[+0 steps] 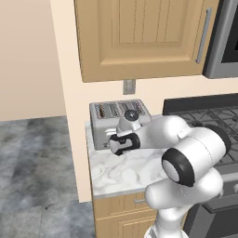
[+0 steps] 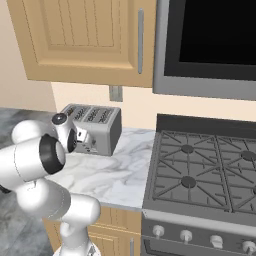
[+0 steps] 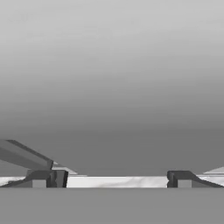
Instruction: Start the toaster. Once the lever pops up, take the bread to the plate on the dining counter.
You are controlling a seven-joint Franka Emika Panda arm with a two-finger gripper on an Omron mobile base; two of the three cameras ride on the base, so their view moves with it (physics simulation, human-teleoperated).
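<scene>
toaster [image 1: 111,122]: 1, four slots | stove [image 2: 200,175]: 1 | cabinet door [image 1: 139,32]: 1 | outlet [image 1: 128,86]: 1

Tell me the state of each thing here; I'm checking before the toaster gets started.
toaster: upright on the marble worktop, bread not visible in its slots.
tool: open, close against the toaster's front, holding nothing.
wall cabinet: door shut.
stove: burners bare.
</scene>
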